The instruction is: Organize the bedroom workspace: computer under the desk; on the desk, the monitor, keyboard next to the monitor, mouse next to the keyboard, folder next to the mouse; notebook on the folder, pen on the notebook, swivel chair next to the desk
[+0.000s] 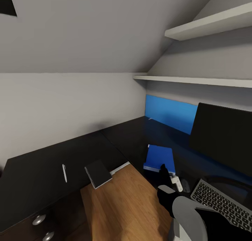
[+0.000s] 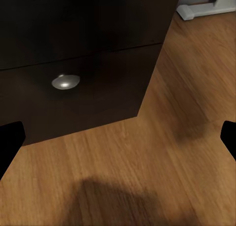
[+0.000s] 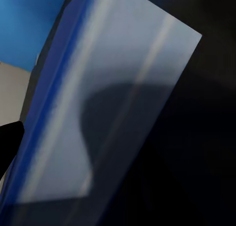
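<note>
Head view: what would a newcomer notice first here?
The bright blue folder lies flat on the dark desk, with the right gripper just in front of it. To its right stand the black monitor and, nearer, the keyboard. Further left, a white pen and a dark notebook rest on the desk.

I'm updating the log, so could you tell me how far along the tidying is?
Done: monitor, keyboard, mouse and blue folder are on the desk. In hand: right hand beside the folder. Left: notebook and pen unstacked.
</note>
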You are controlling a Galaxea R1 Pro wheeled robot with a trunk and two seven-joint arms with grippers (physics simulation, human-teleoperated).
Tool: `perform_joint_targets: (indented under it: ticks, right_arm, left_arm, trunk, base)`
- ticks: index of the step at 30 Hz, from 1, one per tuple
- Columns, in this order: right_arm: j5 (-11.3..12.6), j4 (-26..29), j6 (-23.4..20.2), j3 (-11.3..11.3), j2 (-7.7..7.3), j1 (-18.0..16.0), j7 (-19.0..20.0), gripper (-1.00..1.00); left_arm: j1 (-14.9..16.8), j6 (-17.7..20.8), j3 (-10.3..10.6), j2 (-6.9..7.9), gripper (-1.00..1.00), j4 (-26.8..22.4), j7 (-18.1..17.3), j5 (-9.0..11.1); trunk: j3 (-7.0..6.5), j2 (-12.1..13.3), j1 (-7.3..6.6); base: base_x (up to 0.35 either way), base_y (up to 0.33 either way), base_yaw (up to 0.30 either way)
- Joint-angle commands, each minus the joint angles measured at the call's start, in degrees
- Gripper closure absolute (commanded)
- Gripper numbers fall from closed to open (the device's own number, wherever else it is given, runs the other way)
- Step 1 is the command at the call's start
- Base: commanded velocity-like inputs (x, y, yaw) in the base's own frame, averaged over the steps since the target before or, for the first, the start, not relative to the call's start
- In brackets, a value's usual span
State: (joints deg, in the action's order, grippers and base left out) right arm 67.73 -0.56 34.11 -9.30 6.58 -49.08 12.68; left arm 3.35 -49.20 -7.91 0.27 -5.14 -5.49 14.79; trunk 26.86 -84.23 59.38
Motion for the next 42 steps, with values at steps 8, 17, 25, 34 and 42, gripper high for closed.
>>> perform_joint_targets:
  ticks: [8, 17, 25, 34, 42]
  right_arm:
    - [0.3, -0.1, 0.1, -0.5, 0.01, 0.0, 0.5, 1.00]
    - [0.3, -0.1, 0.1, -0.5, 0.09, -0.1, 0.5, 1.00]
    - [0.3, -0.1, 0.1, -0.5, 0.18, -0.1, 0.5, 1.00]
    - [0.3, -0.1, 0.1, -0.5, 0.19, -0.1, 0.4, 1.00]
    - [0.3, -0.1, 0.1, -0.5, 0.19, 0.0, 0.4, -1.00]
  left_arm:
    - [0.1, -0.1, -0.4, 0.00, -1.00, 0.0, -0.5, 0.2]
    - [0.1, -0.1, -0.4, 0.00, -1.00, 0.0, -0.5, 0.2]
    - [0.0, -0.1, -0.4, 0.00, -1.00, 0.0, -0.5, 0.2]
    - [0.1, -0.2, -0.4, 0.00, -1.00, 0.0, -0.5, 0.2]
    - [0.0, -0.2, -0.5, 0.00, -1.00, 0.0, -0.5, 0.2]
  trunk:
    - [0.06, 0.0, 0.00]
    - [0.06, 0.0, 0.00]
    - [0.06, 0.0, 0.00]
    - [0.06, 0.0, 0.00]
    - [0.06, 0.0, 0.00]
  base:
    - [0.000, 0.000, 0.000]
    - [0.000, 0.000, 0.000]
    - [0.000, 0.000, 0.000]
    - [0.000, 0.000, 0.000]
    - [0.000, 0.000, 0.000]
